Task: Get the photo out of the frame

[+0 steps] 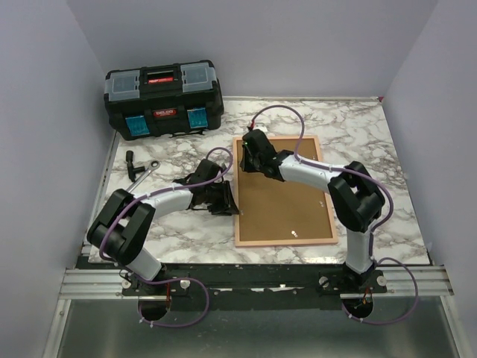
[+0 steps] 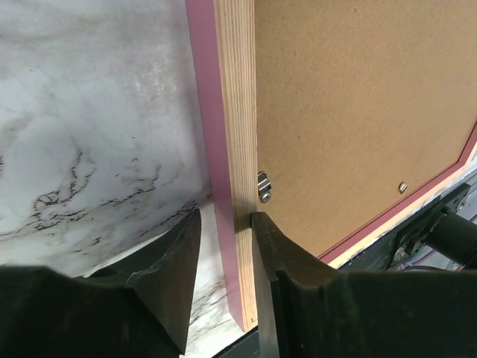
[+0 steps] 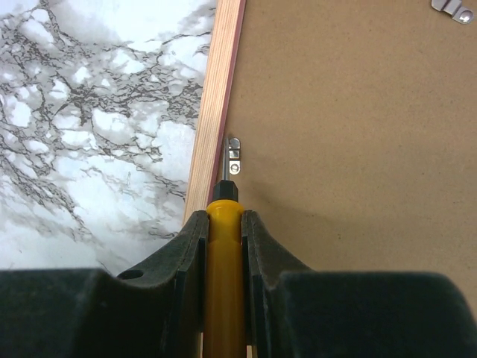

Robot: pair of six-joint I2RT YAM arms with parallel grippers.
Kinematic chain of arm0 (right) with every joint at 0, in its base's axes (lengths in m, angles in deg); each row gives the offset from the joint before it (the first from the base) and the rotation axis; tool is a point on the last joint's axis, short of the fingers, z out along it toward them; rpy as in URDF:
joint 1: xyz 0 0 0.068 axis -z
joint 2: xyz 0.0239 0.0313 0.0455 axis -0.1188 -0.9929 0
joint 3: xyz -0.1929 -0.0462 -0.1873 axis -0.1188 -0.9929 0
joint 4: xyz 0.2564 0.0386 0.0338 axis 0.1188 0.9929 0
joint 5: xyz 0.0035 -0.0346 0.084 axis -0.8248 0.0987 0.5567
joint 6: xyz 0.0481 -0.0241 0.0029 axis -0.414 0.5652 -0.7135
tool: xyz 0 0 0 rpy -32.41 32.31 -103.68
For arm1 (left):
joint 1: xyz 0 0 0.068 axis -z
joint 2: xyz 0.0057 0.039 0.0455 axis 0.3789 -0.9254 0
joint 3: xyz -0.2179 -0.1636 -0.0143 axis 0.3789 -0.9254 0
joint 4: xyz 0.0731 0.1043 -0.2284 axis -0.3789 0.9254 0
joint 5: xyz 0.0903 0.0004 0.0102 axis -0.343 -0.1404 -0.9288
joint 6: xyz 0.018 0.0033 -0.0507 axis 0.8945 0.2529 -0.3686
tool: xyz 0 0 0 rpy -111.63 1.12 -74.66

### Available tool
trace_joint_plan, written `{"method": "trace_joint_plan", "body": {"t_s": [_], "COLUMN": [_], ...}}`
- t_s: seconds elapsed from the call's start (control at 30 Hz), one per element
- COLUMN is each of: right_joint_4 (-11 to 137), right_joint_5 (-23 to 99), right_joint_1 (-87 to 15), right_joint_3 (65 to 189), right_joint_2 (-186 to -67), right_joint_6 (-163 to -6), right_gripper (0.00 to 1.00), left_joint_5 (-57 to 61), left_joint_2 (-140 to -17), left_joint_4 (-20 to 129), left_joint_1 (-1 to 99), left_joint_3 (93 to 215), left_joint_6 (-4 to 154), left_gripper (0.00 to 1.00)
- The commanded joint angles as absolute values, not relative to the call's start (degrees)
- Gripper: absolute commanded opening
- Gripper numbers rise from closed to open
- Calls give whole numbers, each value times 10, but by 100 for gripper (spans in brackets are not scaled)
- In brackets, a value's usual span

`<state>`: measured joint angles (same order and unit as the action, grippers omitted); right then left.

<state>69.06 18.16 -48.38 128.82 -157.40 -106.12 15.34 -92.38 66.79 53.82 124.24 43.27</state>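
The pink frame (image 1: 287,240) lies face down on the marble table, its brown backing board (image 1: 287,201) facing up. The photo is hidden under the board. My left gripper (image 1: 227,200) is open at the frame's left edge. In the left wrist view it (image 2: 225,224) straddles the frame's wooden rail (image 2: 231,112): the right finger touches the rail, the left finger stands apart. My right gripper (image 1: 252,153) is over the frame's far left corner. In the right wrist view it (image 3: 223,224) is shut on a yellow screwdriver (image 3: 223,283) whose tip rests on a metal clip (image 3: 234,158).
A black toolbox (image 1: 164,99) stands at the back left. A wrench (image 1: 147,171) and a black tool (image 1: 132,165) lie left of the frame. More metal clips sit on the board (image 2: 264,186) (image 3: 455,7). The table's near edge is just below the frame.
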Motion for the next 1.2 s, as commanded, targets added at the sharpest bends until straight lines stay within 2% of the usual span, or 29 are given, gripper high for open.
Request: {"method": "trace_joint_plan", "body": {"t_s": [0.0, 0.2, 0.37, 0.57, 0.8, 0.9, 1.0, 1.17], "right_joint_4": [718, 747, 766, 767, 853, 860, 845, 750], "right_joint_5": [186, 179, 159, 184, 159, 203, 280, 382], "right_joint_1": [-482, -482, -480, -480, -479, -479, -479, -488], "right_joint_3": [1307, 1280, 1167, 998, 929, 931, 957, 1002], "right_joint_2": [-1555, -1455, -1353, -1187, -1029, -1029, -1060, -1133], "right_joint_6": [-1072, -1072, -1081, -1117, -1138, -1146, -1145, -1174], "right_gripper": [1, 1, 1, 1, 1, 1, 1, 1], "left_joint_5": [124, 139, 140, 133, 35, -24, -54, -104], "left_joint_2": [-920, -868, -808, -734, -667, -632, -584, -508], "left_joint_4": [709, 750, 809, 892, 927, 907, 862, 824], "left_joint_1": [543, 542, 526, 474, 449, 447, 444, 443], "left_joint_3": [1226, 1272, 1339, 1451, 1579, 1562, 1493, 1422], "left_joint_6": [454, 461, 486, 532, 609, 636, 644, 644], "left_gripper": [36, 45, 61, 66, 69, 70, 71, 73]}}
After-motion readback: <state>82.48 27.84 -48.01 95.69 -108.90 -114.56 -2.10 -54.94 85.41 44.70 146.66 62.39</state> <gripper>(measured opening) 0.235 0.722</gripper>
